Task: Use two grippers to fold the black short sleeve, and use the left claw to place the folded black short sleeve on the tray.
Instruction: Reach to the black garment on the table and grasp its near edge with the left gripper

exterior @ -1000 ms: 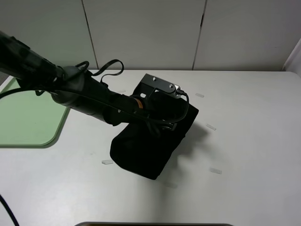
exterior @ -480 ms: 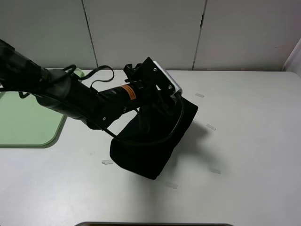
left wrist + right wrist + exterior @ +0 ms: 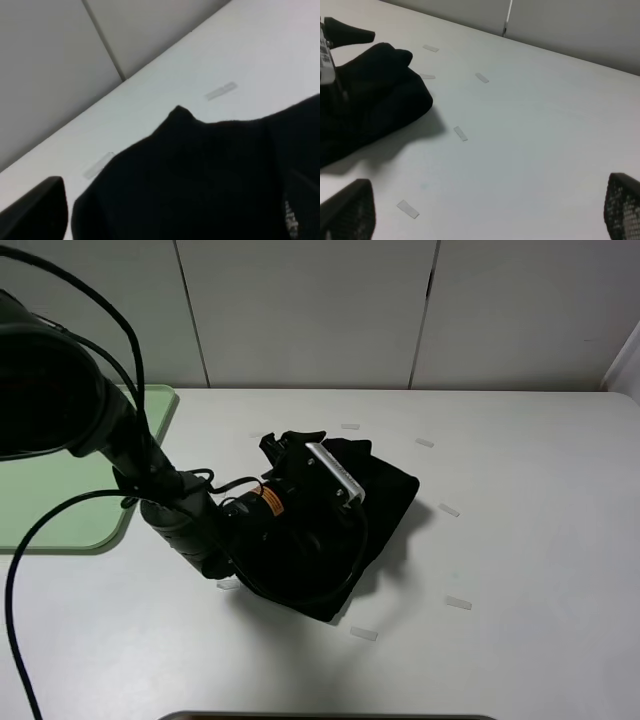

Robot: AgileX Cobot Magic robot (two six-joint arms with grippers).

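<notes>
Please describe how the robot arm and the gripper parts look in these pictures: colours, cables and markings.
The left arm is black and tubular, with loose black cables looping along it. Near its wrist sits an orange ring with a small label, then a silver-edged black block. The right gripper shows only two dark fingertips with a fine textured surface.

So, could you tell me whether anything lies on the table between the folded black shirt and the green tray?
Nothing visible does. The black short sleeve sits folded mid-table, the tray at the left edge; only the left arm spans the bare table between them.
</notes>
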